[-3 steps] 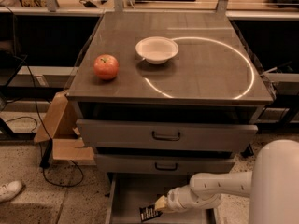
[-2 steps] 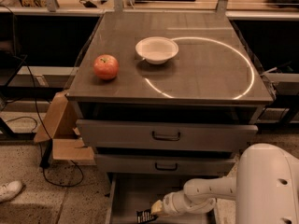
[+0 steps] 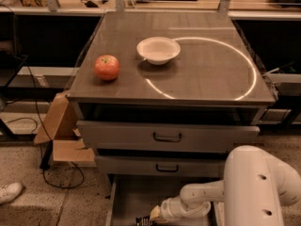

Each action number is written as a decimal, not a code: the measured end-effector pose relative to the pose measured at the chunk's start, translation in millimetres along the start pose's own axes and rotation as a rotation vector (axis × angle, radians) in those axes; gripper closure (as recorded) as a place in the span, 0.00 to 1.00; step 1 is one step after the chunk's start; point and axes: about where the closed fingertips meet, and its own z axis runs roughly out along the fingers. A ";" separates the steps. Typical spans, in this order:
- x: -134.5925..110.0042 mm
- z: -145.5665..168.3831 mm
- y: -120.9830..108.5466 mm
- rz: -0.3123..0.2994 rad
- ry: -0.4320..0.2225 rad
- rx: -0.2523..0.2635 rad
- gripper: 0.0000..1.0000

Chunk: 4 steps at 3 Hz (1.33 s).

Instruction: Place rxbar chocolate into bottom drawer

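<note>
The gripper [image 3: 154,216] hung low inside the open bottom drawer [image 3: 134,194], with the rxbar chocolate [image 3: 142,220] at its tip. It pinched the bar. The bar looked light, with a slick wrapper, and was best held across its flat faces.

**Change record: gripper position, last second**

My gripper [image 3: 154,214] has moved down and slightly left, from the lower centre of the frame to just above its bottom edge, within the open bottom drawer [image 3: 126,197]. The rxbar chocolate [image 3: 143,220], clamped at my fingertips, has travelled with it and now sits at the bottom edge. My white arm housing [image 3: 256,187] has swung inward from the right edge and covers more of the lower right.
</note>
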 end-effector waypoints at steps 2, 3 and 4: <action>-9.1 35.5 -14.4 0.040 0.022 -0.018 1.00; -9.3 40.4 -19.6 0.054 0.028 -0.016 1.00; -9.3 40.6 -19.8 0.055 0.028 -0.016 0.82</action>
